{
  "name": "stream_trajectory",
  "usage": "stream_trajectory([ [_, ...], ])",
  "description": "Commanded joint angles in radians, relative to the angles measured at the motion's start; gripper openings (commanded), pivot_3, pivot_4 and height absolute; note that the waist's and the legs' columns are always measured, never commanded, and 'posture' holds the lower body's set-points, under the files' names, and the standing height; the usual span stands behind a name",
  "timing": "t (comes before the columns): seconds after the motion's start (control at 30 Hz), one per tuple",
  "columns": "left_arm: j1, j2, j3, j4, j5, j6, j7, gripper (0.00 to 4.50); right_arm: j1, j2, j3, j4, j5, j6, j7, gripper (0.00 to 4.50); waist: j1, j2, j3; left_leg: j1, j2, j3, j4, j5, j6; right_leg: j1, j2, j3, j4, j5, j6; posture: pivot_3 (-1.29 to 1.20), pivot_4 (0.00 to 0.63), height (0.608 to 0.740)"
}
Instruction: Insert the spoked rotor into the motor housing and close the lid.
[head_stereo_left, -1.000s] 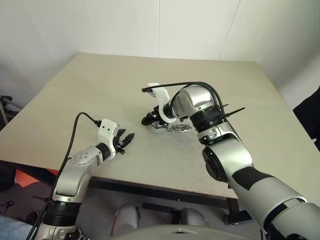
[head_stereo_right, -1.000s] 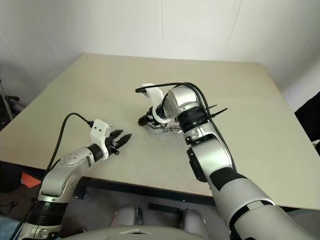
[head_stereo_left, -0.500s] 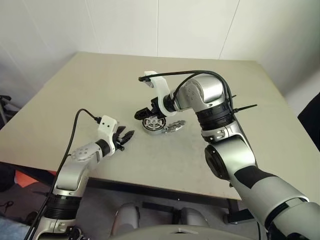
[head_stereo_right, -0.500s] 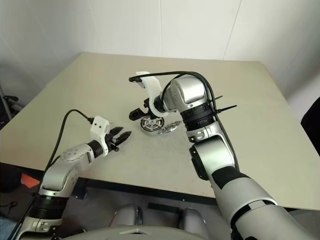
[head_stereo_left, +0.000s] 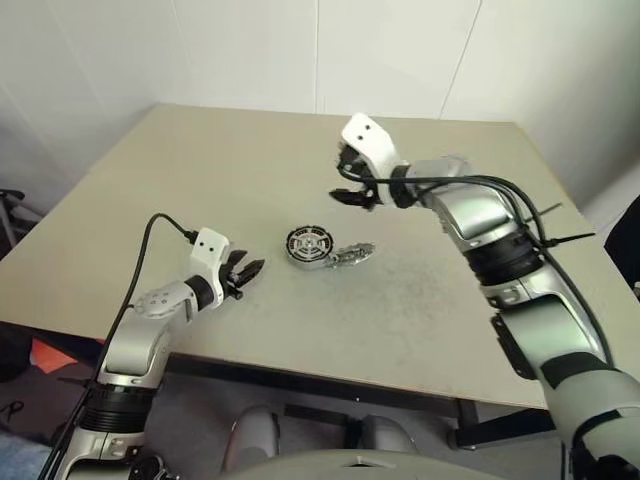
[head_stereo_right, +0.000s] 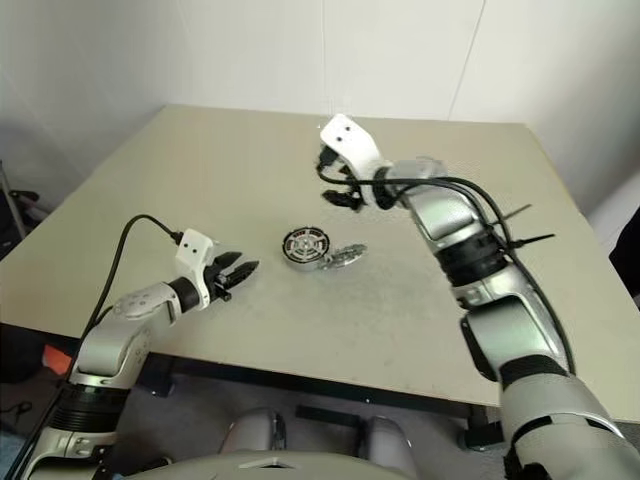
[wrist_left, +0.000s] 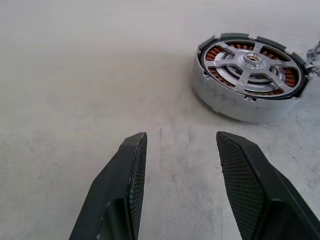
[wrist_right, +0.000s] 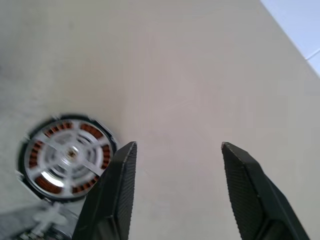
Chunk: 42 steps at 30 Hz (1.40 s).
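Observation:
The motor housing (head_stereo_left: 309, 247) lies near the middle of the table (head_stereo_left: 200, 180). The spoked rotor (wrist_left: 251, 60) sits inside it, silver spokes over copper windings. The lid (head_stereo_left: 351, 254) lies flat against the housing's right side, swung open. My right gripper (head_stereo_left: 352, 197) hovers above and behind the housing, to its right, open with nothing between its fingers (wrist_right: 120, 175). My left gripper (head_stereo_left: 255, 270) rests low just left of the housing and points at it. It is open and empty.
The beige table top is bare around the housing. White walls stand behind the table's far edge (head_stereo_left: 330, 115), and the near edge (head_stereo_left: 330, 385) runs below my arms.
My right gripper has lifted off the housing and swung up, back and to the right, uncovering the rotor seated in the housing. The left arm has kept still.

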Motion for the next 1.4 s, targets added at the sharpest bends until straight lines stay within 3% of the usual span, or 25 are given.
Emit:
stream_trajectory([
  [0.03, -0.015, 0.012, 0.022, -0.018, -0.006, -0.019, -0.011, 2.33, 0.042, -0.063, 0.023, -0.022, -0.091, -0.138, 0.025, 1.73, -0.001, 0.000, 0.000, -0.001, 0.000, 0.000, 0.001, 0.000, 0.000, 0.000, 0.000, 0.000, 0.000, 0.000, 0.000, 0.00, 0.000, 0.740],
  [0.13, -0.021, 0.019, 0.024, -0.012, -0.003, -0.021, -0.019, 2.33, 0.095, -0.113, 0.027, -0.044, -0.132, -0.170, 0.059, 0.72, -0.007, 0.000, 0.000, -0.003, 0.000, 0.000, 0.001, 0.000, 0.001, -0.001, 0.000, 0.000, 0.001, 0.000, 0.000, 0.00, 0.000, 0.740],
  [0.4, -0.032, 0.031, 0.030, -0.002, -0.006, -0.015, -0.038, 2.33, 0.245, -0.212, 0.023, -0.136, -0.182, -0.213, 0.182, 0.72, -0.004, 0.000, 0.000, -0.002, 0.001, 0.000, 0.003, -0.002, 0.005, 0.000, 0.000, 0.000, 0.000, 0.000, 0.000, 0.00, 0.000, 0.740],
  [0.53, -0.035, 0.032, 0.031, 0.002, -0.005, -0.015, -0.041, 2.33, 0.319, -0.242, 0.008, -0.240, -0.149, -0.202, 0.269, 0.01, -0.003, 0.000, 0.000, -0.002, 0.001, 0.000, 0.004, -0.003, 0.007, 0.001, 0.000, 0.000, 0.001, 0.000, -0.001, 0.00, 0.000, 0.740],
  [0.77, -0.041, 0.028, 0.027, 0.005, -0.001, -0.015, -0.038, 2.33, 0.365, -0.219, 0.002, -0.362, -0.104, -0.175, 0.352, 0.01, -0.003, 0.000, 0.000, -0.001, 0.001, 0.000, 0.005, -0.003, 0.008, 0.002, 0.000, 0.000, 0.001, 0.000, 0.000, 0.00, 0.000, 0.740],
  [1.1, -0.032, 0.022, 0.036, -0.008, -0.004, -0.014, -0.024, 2.33, 0.234, -0.026, -0.024, -0.351, -0.048, 0.006, 0.294, 0.01, -0.005, 0.000, 0.000, 0.002, 0.002, 0.000, 0.006, -0.003, 0.008, 0.002, 0.001, 0.000, 0.003, 0.001, -0.002, 0.00, 0.000, 0.740],
  [1.4, -0.013, 0.020, 0.033, -0.032, -0.003, -0.011, -0.014, 2.33, 0.141, 0.072, 0.009, -0.287, -0.048, -0.009, 0.261, 0.01, -0.005, 0.000, 0.000, 0.003, 0.002, 0.000, 0.006, -0.003, 0.008, 0.002, 0.001, 0.000, 0.003, 0.001, -0.002, 0.00, 0.000, 0.740],
])
